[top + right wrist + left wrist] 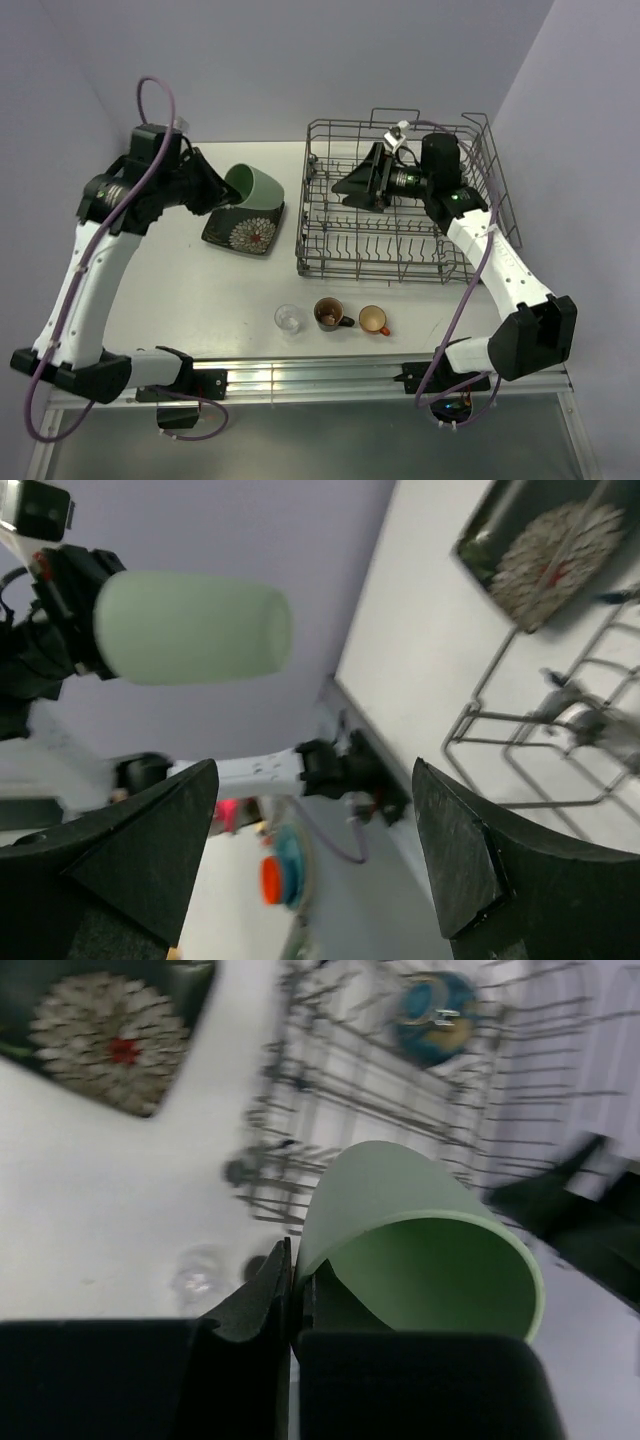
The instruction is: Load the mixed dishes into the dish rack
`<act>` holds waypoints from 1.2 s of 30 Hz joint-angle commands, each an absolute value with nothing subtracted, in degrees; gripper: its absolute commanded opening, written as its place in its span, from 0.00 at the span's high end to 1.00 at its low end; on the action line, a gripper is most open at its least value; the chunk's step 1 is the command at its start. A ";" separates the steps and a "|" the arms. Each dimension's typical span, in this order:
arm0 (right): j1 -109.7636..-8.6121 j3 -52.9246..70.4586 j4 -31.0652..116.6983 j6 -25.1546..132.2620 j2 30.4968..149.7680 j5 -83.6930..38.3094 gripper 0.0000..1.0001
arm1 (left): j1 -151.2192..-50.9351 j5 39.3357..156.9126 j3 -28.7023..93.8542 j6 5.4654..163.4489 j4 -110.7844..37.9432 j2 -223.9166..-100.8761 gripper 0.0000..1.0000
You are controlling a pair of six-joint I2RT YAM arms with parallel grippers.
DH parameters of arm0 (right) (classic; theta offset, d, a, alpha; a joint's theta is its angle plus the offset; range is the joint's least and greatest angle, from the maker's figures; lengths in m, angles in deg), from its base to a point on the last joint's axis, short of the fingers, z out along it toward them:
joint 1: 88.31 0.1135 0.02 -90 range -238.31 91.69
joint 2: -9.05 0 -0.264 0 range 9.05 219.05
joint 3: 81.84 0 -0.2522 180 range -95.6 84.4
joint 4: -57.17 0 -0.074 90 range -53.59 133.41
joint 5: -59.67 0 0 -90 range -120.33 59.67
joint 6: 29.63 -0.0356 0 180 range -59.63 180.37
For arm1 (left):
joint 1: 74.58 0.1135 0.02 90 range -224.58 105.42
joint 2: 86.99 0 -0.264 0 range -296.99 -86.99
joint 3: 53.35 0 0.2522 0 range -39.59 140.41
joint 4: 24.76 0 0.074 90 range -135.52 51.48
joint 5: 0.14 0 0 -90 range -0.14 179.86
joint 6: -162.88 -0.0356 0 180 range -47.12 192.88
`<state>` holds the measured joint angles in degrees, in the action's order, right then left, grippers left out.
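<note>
My left gripper (228,192) is shut on the rim of the pale green cup (256,187) and holds it on its side above the dark square plate (243,232). In the left wrist view the fingers (270,1295) pinch the cup wall (400,1210). My right gripper (352,185) is open and empty over the left part of the dish rack (380,272), its jaws wide apart (315,850). The dark-blue bowl (435,1015) sits inside the rack (330,1090). The clear glass (289,319), brown mug (329,314) and orange mug (374,320) stand in a row near the front edge.
The right wrist view shows the cup (195,628) held in the air, the plate (545,545) and a rack corner (540,730). Purple walls close in the table behind and on both sides. A metal rail (320,378) runs along the near edge.
</note>
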<state>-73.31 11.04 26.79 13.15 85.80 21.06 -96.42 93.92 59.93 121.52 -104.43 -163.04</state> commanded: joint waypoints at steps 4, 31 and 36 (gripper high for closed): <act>-72.93 23.65 70.93 -18.33 83.32 33.82 0.14 | -95.58 116.12 51.77 132.80 -87.78 -156.87 1.00; -68.01 22.10 104.06 -43.17 91.93 30.93 0.15 | -95.58 130.03 30.90 158.48 -42.92 -153.17 1.00; -67.40 20.24 104.06 -43.25 92.99 29.87 0.15 | -96.02 130.38 31.33 157.96 -43.09 -154.14 1.00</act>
<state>-67.93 23.61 103.31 -44.71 92.73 30.29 -95.48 128.82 30.88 157.91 -46.84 -153.73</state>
